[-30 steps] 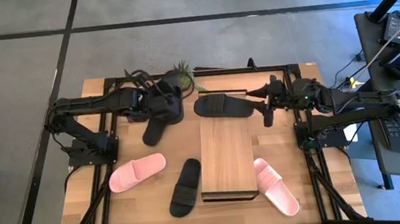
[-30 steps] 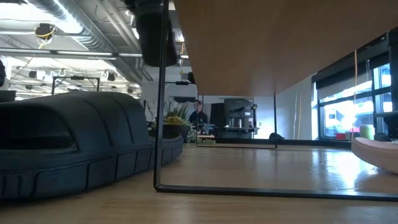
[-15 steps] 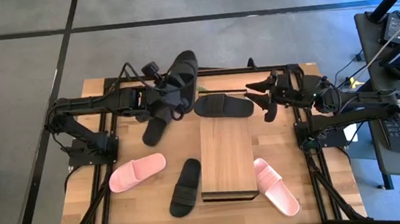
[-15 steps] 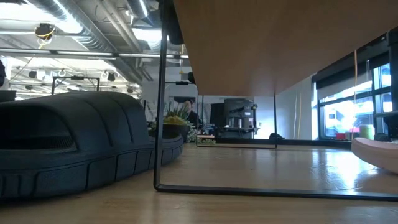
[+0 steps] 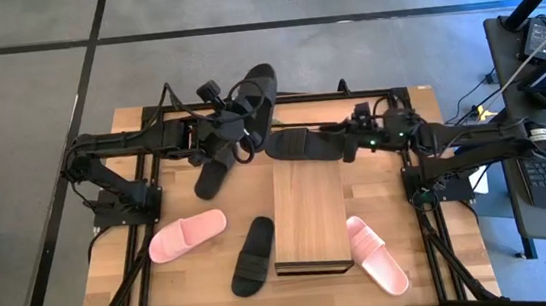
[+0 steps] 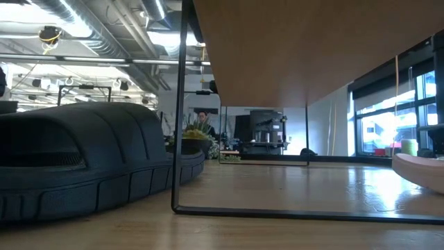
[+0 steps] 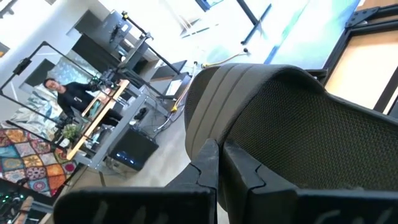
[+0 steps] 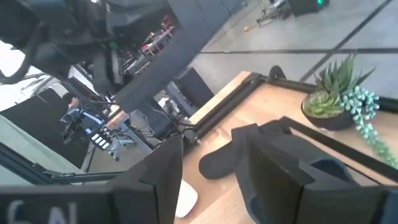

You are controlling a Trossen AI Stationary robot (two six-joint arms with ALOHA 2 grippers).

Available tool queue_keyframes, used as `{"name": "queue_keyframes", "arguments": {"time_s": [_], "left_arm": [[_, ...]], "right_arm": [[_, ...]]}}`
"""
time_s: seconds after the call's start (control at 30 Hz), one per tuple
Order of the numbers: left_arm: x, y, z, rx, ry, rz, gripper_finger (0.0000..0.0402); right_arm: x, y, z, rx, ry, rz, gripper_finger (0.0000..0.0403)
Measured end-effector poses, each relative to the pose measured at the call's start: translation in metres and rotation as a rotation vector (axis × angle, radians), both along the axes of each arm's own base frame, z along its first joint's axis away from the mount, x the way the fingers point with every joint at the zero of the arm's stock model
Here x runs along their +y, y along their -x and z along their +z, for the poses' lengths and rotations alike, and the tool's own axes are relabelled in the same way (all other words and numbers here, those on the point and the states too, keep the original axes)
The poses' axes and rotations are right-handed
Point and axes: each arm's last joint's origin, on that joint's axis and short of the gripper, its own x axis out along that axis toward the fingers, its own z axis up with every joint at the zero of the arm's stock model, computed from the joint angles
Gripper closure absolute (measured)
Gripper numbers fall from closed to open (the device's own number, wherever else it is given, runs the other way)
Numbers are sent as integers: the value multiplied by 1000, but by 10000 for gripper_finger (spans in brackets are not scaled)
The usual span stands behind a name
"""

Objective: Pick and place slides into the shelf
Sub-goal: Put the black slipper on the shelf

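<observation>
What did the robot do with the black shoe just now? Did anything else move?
The left claw, shut on a black slide, lifted it up and toward the table's far edge. The right claw moved in over the black slide lying at the shelf's far end. The pink slides and other black slides stayed put.

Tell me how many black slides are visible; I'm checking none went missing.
4: one matte black foam slide held up by the left gripper, one beneath it, one on top of the shelf at its far end, one left of it.

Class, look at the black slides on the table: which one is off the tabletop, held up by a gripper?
The black slide at the table's far edge, gripped by the left gripper. The other black slides lie flat, two on the table and one on top of the shelf.
</observation>
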Motion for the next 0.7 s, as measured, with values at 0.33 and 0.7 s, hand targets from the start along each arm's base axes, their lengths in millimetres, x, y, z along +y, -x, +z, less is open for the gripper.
{"name": "queue_keyframes", "arguments": {"time_s": [0.33, 0.7], "left_arm": [[0, 0, 0, -1, 2, -3, 401], [0, -1, 0, 5, -5, -7, 401]], "right_arm": [[-5, -12, -3, -76, -113, -40, 230], [-8, -26, 2, -208, -78, -47, 230]]}}
